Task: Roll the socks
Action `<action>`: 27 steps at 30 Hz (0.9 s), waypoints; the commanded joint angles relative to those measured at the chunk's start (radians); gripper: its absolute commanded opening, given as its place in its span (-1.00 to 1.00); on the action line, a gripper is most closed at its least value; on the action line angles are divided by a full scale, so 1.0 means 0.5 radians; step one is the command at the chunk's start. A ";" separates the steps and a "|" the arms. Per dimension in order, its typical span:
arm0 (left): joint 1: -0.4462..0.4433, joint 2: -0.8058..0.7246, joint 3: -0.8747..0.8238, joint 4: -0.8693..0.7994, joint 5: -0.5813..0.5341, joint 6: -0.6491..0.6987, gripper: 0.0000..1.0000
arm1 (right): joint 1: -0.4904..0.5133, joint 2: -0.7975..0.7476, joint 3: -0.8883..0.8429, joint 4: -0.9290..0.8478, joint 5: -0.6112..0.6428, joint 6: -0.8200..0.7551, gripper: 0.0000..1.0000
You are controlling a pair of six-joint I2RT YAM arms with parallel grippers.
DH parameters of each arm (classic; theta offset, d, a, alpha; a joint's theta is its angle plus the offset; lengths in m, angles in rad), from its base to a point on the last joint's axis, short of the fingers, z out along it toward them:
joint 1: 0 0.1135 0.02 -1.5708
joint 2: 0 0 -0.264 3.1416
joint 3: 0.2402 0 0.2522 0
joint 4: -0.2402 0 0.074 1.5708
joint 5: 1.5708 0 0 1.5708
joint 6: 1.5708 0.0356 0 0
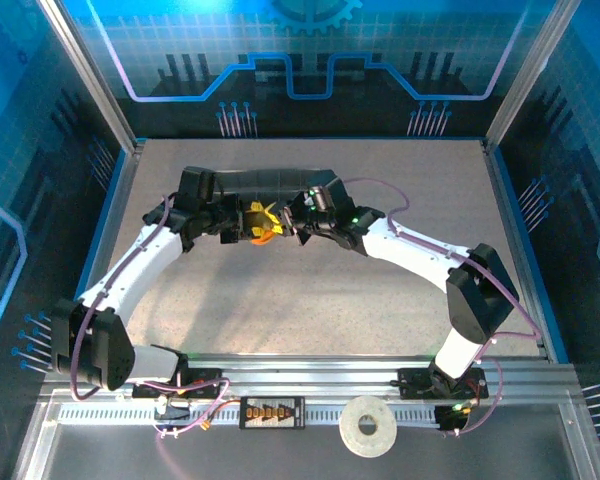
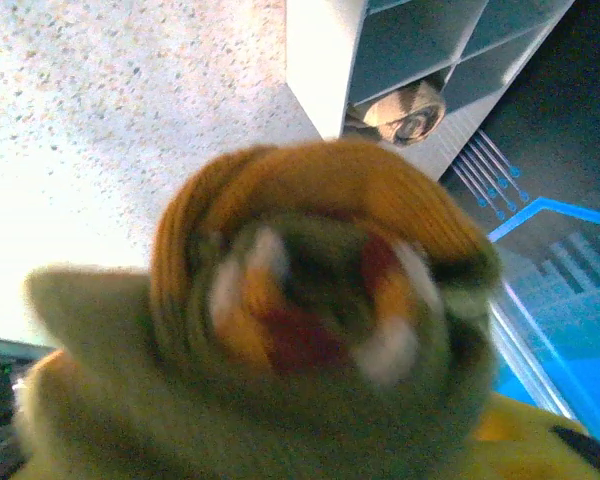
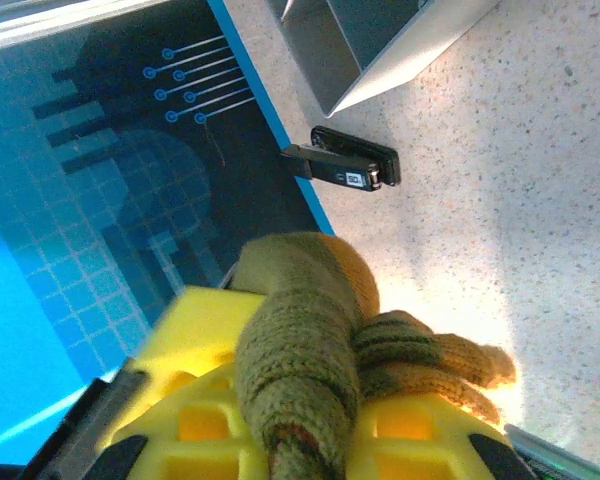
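Speckled worktop (image 1: 310, 300): at its middle we see both arms meet around the green sock (image 3: 310, 340). Our right end effector (image 1: 288, 222) is clamped on it. The left end effector (image 1: 238, 222) stands partly open behind the sock's rolled end. A rolled beige sock (image 2: 405, 110) sits in a tray (image 2: 325, 60) compartment.

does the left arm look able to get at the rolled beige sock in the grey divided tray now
Probably not yet: the olive green and orange knitted sock bunches right at the left gripper, between it and the rolled beige sock in the grey divided tray. Its compartment looks open.
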 commanded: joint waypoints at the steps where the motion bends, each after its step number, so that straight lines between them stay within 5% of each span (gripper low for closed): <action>1: -0.026 -0.117 0.103 -0.112 0.034 0.193 0.15 | -0.025 -0.062 0.102 -0.304 0.153 -0.315 -1.00; 6: -0.017 -0.204 0.176 -0.404 -0.227 0.402 0.60 | -0.084 -0.101 0.225 -0.487 0.340 -0.896 -1.00; 11: -0.017 -0.347 0.136 -0.539 -0.447 0.551 0.62 | -0.160 -0.002 0.424 -0.509 0.428 -1.767 -1.00; 17: -0.015 -0.500 -0.023 -0.501 -0.456 0.613 0.56 | -0.242 0.339 0.846 -0.767 0.317 -2.497 -1.00; 27: -0.013 -0.643 -0.162 -0.507 -0.446 0.602 0.50 | -0.250 0.723 1.163 -1.114 0.498 -2.839 -1.00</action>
